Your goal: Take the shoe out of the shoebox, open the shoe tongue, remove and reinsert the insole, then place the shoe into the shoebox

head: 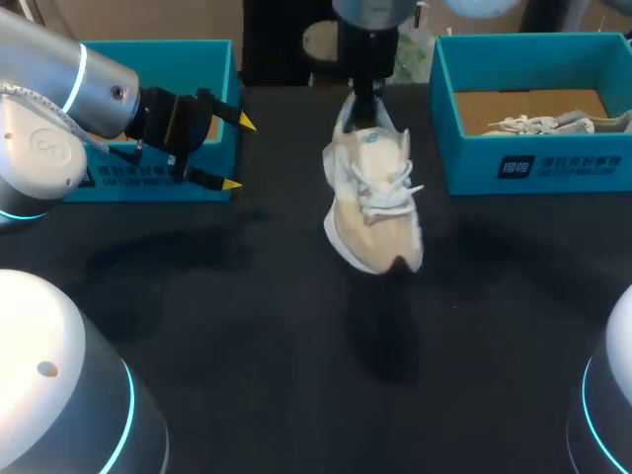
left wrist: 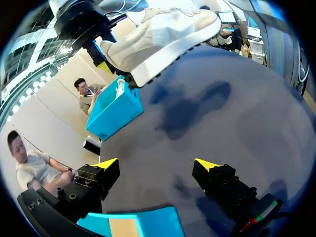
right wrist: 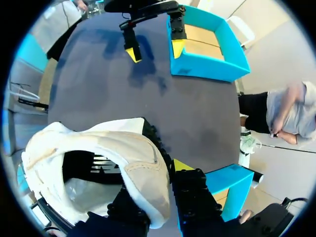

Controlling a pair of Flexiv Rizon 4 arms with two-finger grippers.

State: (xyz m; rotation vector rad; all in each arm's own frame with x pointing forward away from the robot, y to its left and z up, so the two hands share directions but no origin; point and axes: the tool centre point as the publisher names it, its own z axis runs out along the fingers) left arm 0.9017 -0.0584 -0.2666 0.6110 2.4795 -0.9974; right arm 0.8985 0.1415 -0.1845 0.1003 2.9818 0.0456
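right gripper (right wrist: 159,170) is clamped on the shoe (head: 373,197) at the heel, holding it off the table (head: 247,326), toe tilted down, between the left shoebox (head: 158,51) and right shoebox (head: 474,163). left gripper (head: 238,153) hangs wide open just by the left shoebox.

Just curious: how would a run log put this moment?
right jaws: shut on shoe heel, shoe above table | left jaws: open, empty, by left shoebox | right shoebox: second shoe inside

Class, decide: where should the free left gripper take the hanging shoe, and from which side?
Probably the toe end of the shoe, from the robot's left: the right gripper, jaws on the heel collar, leaves the toe hanging free.
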